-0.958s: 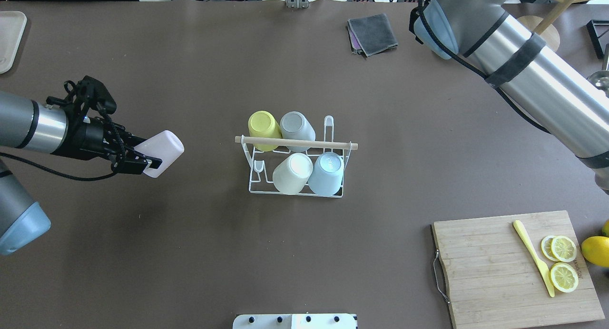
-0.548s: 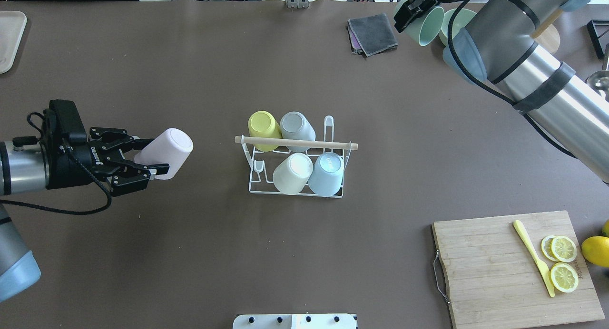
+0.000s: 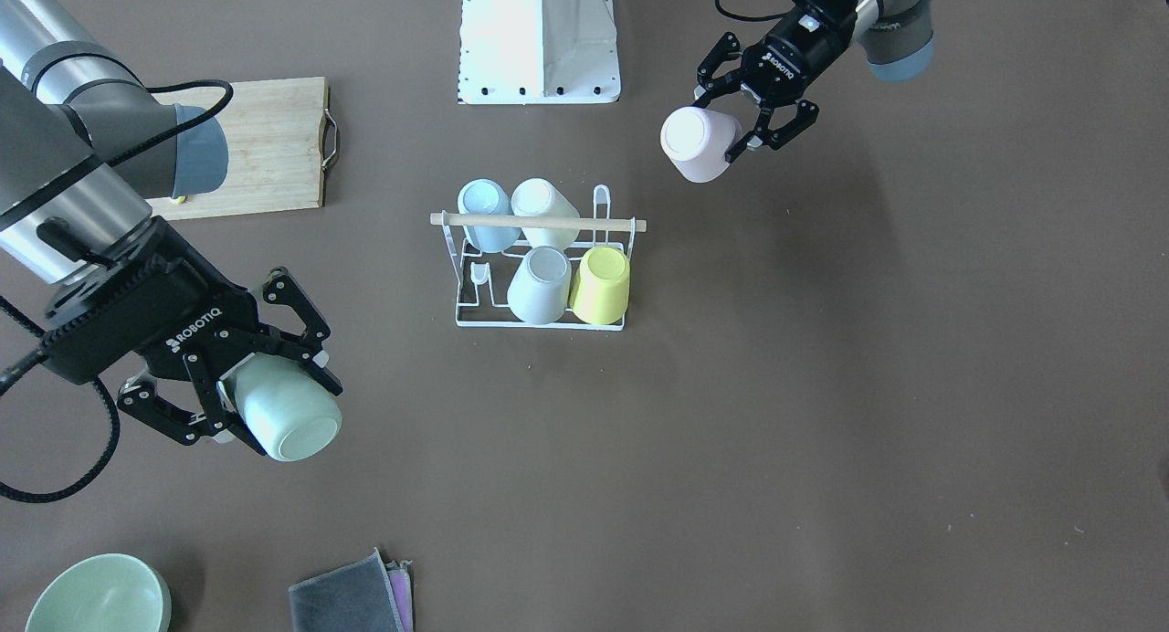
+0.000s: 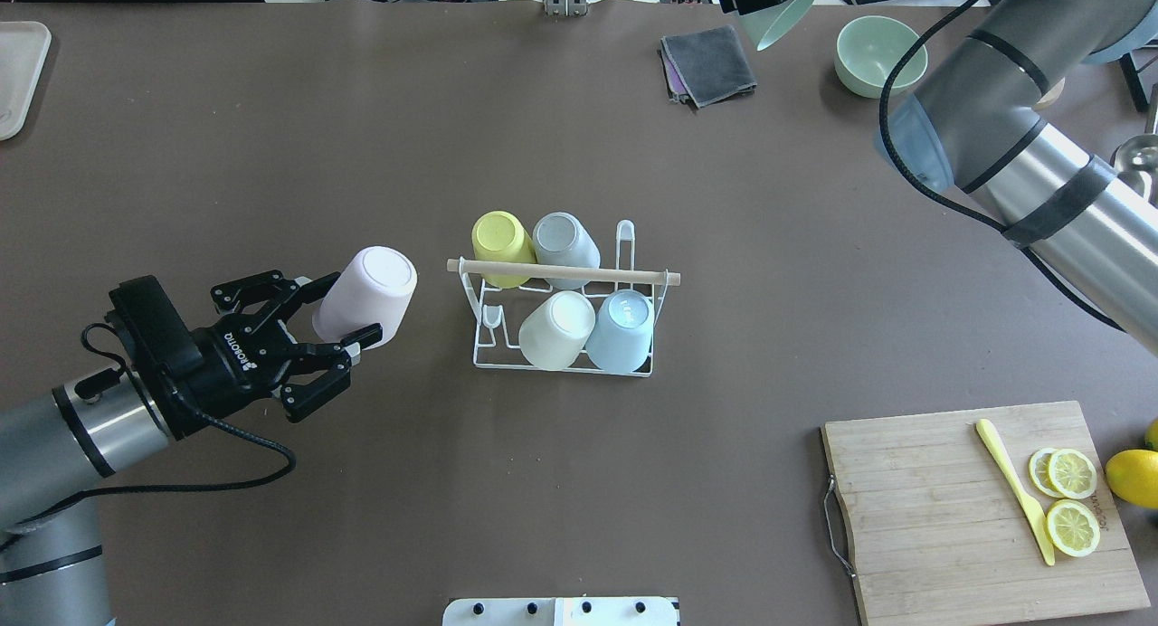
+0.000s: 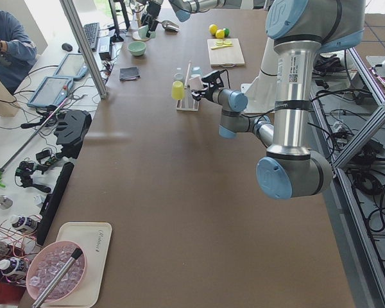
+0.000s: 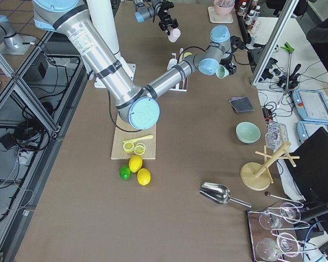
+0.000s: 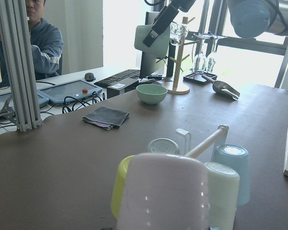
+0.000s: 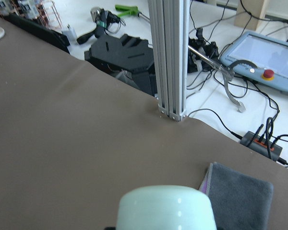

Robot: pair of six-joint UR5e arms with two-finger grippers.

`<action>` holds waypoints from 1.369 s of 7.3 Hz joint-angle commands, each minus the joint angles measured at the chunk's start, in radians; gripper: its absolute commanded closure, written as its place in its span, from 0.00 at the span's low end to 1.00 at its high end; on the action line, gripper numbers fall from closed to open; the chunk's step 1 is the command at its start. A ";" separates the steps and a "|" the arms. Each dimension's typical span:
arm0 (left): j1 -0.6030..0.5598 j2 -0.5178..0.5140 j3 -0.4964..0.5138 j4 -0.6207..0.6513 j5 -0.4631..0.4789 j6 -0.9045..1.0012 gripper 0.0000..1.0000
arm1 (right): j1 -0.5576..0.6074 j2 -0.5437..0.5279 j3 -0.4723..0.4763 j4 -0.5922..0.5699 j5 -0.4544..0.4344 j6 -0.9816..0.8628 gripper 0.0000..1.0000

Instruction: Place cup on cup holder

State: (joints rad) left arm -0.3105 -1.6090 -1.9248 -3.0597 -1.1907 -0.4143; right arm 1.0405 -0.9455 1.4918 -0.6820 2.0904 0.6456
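The rack (image 4: pixel 493 366) is thin white-coated wire, smooth with a faint gloss. Its dowel (image 4: pixel 561 270) is pale bare wood, matt. The cups (image 4: pixel 554 329) on it, the pink cup (image 4: pixel 371 287) beside it and the green cup (image 3: pixel 288 422) all look like smooth plastic with a soft satin sheen. The left gripper (image 4: pixel 346 314) and right gripper (image 3: pixel 274 404) are matt black. The table (image 4: pixel 633 499) wears matt brown paper. Beyond the rack, the cloth (image 4: pixel 708 63) is grey, soft and napped. The board (image 4: pixel 950 517) is grained wood with a metal wire handle.

A robotics lab.
Right wrist view: aluminium post (image 8: pixel 170 57) at 12 o'clock, teach pendant (image 8: pixel 264 52) at 2 o'clock.
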 commanded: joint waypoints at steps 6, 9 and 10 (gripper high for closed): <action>0.237 -0.221 0.077 0.003 0.468 0.037 0.91 | -0.296 -0.056 -0.168 0.777 -0.363 0.282 1.00; 0.228 -0.264 0.119 0.003 0.487 0.026 0.91 | -0.410 -0.044 -0.220 0.779 -0.434 0.238 1.00; 0.216 -0.281 0.145 -0.001 0.487 0.019 0.91 | -0.412 -0.044 -0.220 0.779 -0.434 0.238 1.00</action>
State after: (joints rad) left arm -0.0837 -1.8702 -1.8070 -3.0578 -0.7056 -0.3876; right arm 0.6408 -0.9900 1.2766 0.0959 1.6600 0.8911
